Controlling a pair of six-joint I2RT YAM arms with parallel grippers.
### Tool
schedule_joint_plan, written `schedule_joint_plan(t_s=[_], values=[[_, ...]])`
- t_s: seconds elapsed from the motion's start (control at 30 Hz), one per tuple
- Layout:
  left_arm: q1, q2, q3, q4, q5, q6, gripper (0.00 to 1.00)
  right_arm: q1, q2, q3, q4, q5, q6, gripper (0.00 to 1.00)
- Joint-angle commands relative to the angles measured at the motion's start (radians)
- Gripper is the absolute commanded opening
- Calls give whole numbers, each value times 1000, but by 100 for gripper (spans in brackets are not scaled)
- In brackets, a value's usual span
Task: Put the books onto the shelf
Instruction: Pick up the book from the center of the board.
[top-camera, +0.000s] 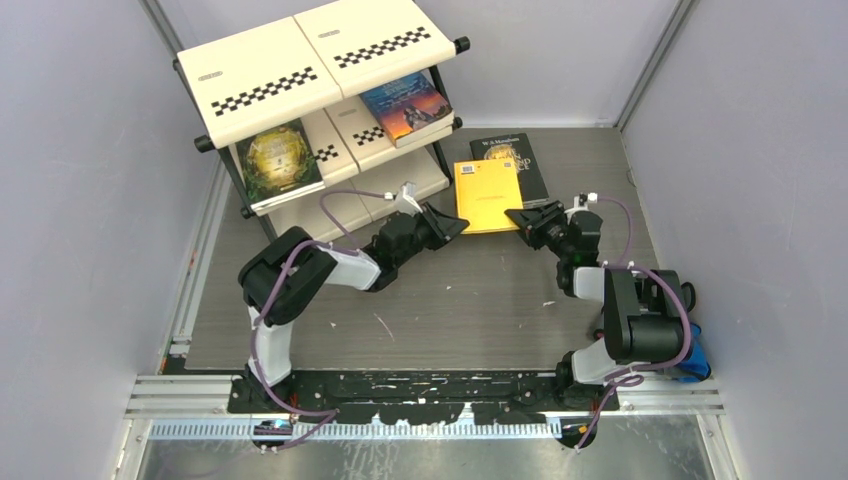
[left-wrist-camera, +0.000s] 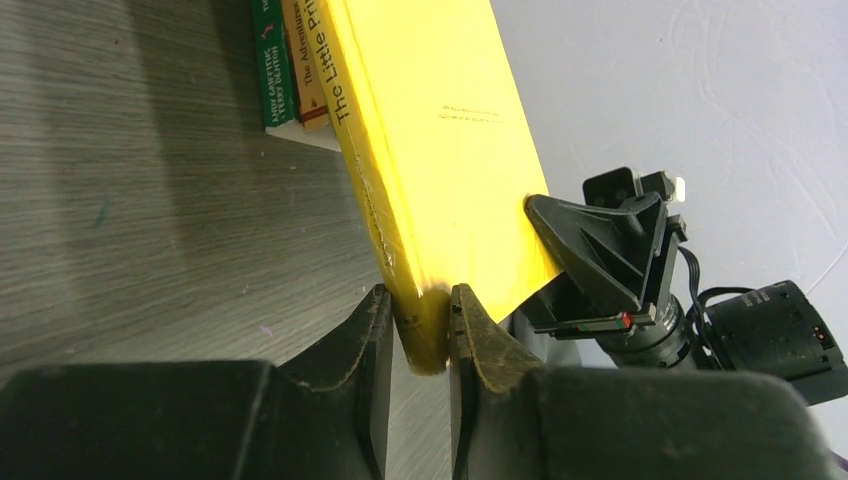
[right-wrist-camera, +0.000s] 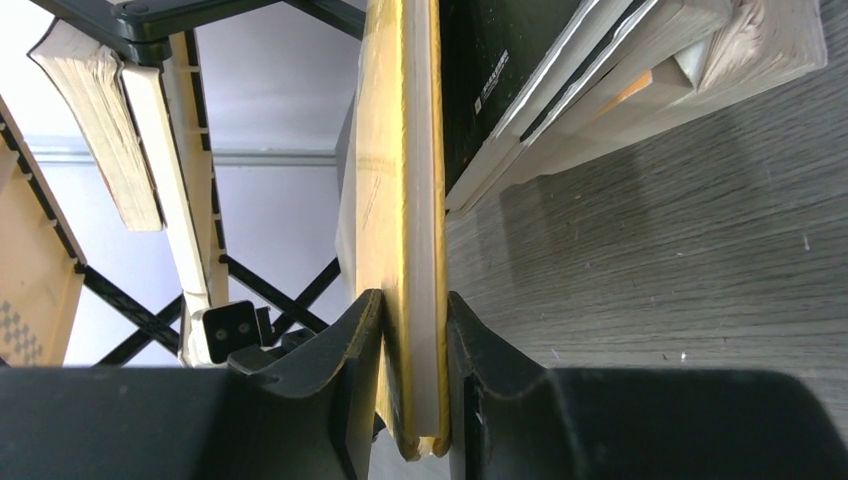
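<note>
The left fingers (left-wrist-camera: 375, 335) pinch the near left corner of the orange book (top-camera: 488, 195), and the right fingers (right-wrist-camera: 365, 335) clamp its near right corner. It partly covers the black book (top-camera: 518, 158) on the bench (top-camera: 450, 310), just right of the shelf (top-camera: 300, 60), which holds the green-and-gold book (top-camera: 278, 160) and the blue book (top-camera: 405, 105).

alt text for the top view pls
The left arm and right arm hold an orange book in their jaws, partly covering a black book. Behind, the checkered shelf carries a green book and a blue book.
</note>
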Motion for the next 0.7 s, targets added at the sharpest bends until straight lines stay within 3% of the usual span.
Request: schedule_joint_plan(t_s=[0.0,0.23,0.67], values=[[-44,-77,-23,-3,81,98,5,30,-44,22,83,-42,-20,1],[-44,-144,-68,-45,69,126,27,33,-98,-3,77,-36,-22,1],[-43,-222,-114,-94,35,160,36,63,-235,14,-54,-23,-55,1]])
